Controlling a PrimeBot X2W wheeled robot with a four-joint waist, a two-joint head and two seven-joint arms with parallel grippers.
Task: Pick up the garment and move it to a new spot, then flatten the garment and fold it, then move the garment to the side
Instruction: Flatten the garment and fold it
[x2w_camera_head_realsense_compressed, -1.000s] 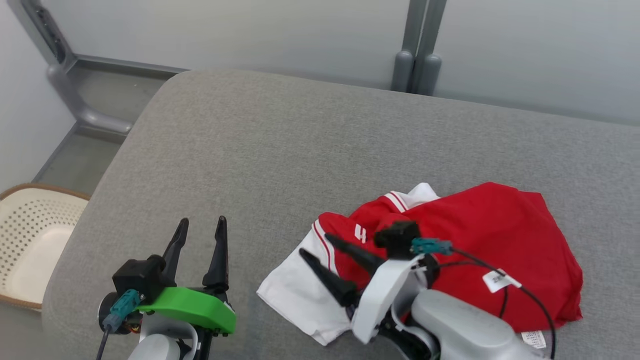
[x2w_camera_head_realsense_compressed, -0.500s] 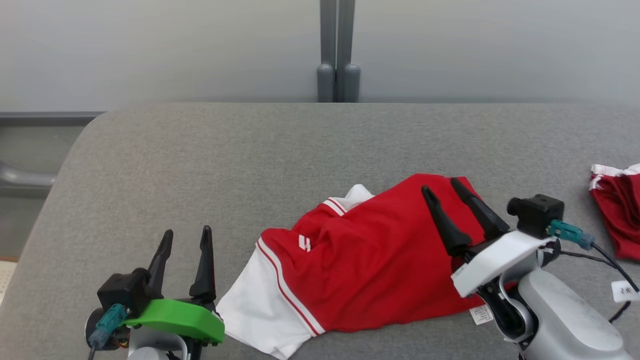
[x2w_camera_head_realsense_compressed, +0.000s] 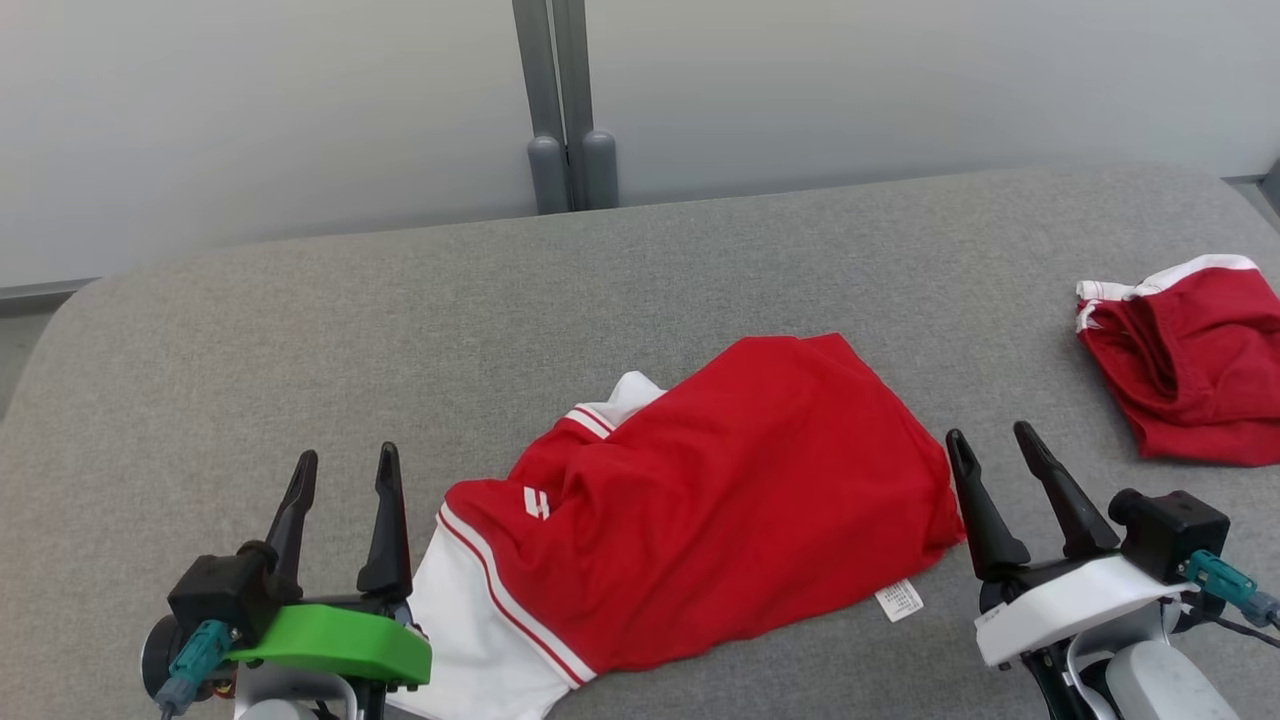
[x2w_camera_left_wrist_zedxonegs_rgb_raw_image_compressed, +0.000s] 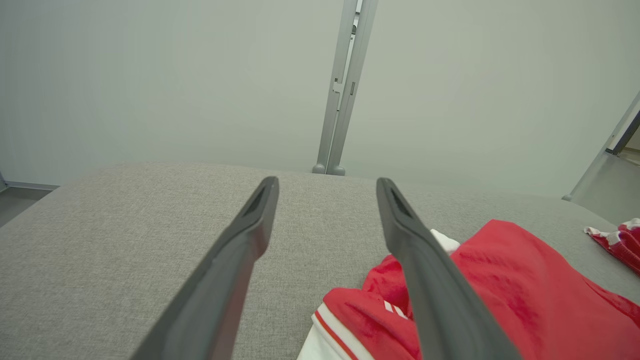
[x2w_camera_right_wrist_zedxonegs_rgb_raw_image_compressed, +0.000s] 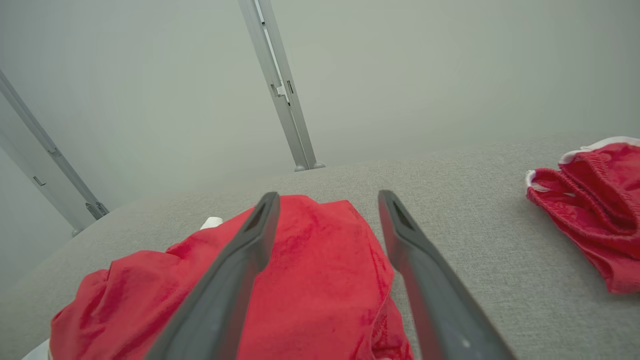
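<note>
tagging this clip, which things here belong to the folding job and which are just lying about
Job: red and white shirt, left hand, right hand, grey padded surface.
Lying about: crumpled red garment at the right, grey post behind.

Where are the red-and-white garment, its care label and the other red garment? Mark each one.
red-and-white garment (x2w_camera_head_realsense_compressed: 740, 480), head view, middle of its red body.
care label (x2w_camera_head_realsense_compressed: 899, 600), head view, centre of the white tag.
other red garment (x2w_camera_head_realsense_compressed: 1190, 370), head view, its red middle.

Crumpled red shorts (x2w_camera_head_realsense_compressed: 1190, 370) lie at the grey table's (x2w_camera_head_realsense_compressed: 700, 260) right end; a grey post (x2w_camera_head_realsense_compressed: 550, 100) rises behind it.
</note>
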